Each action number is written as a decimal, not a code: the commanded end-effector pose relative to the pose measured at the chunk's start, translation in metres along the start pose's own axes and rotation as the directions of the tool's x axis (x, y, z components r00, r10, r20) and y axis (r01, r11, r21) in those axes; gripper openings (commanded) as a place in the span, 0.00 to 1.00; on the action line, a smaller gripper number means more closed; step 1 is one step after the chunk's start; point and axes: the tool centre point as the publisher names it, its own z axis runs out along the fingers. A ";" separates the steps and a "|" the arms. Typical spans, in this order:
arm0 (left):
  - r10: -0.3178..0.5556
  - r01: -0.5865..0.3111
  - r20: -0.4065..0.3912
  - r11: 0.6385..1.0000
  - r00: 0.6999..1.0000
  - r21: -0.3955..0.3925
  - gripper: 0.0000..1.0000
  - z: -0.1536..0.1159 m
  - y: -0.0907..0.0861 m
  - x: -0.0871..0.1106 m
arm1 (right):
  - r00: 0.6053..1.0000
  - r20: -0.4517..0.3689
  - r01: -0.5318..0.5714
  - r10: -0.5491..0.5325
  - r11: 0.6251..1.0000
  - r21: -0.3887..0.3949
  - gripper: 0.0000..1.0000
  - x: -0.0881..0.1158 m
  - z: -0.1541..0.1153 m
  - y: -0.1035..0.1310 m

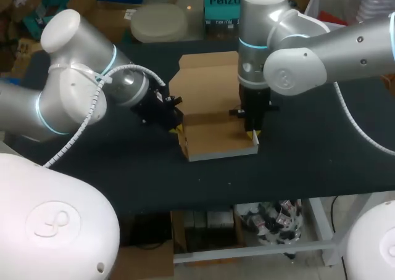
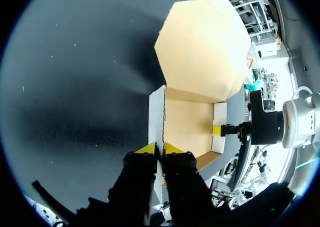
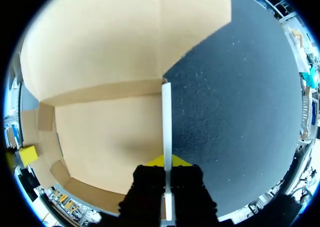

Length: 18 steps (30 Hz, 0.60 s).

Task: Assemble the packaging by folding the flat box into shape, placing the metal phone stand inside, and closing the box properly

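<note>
Left pincer (image 2: pixel 159 148) — pinching box (image 2: pixel 187 127) wall | right pincer (image 3: pixel 166 160) — opposite wall

A black, matte tabletop (image 1: pixel 308 163) fills the head view. Its pale metal frame (image 1: pixel 321 224) shows toward 5 o'clock.

Found nothing legible on the cardboard box (image 1: pixel 213 141), inside or out, nor on the black table (image 1: pixel 308 163) around it.
</note>
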 end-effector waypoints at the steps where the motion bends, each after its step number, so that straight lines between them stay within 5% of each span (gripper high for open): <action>1: 0.003 -0.002 0.111 1.000 0.994 -0.008 0.15 0.001 0.000 0.009 | 1.000 0.003 0.000 0.000 1.000 0.004 0.00 0.003 -0.001 0.001; 18: 0.066 -0.060 0.068 0.995 0.995 -0.081 0.41 0.004 0.006 0.028 | 1.000 0.003 0.000 0.000 1.000 0.004 0.00 0.003 -0.001 0.001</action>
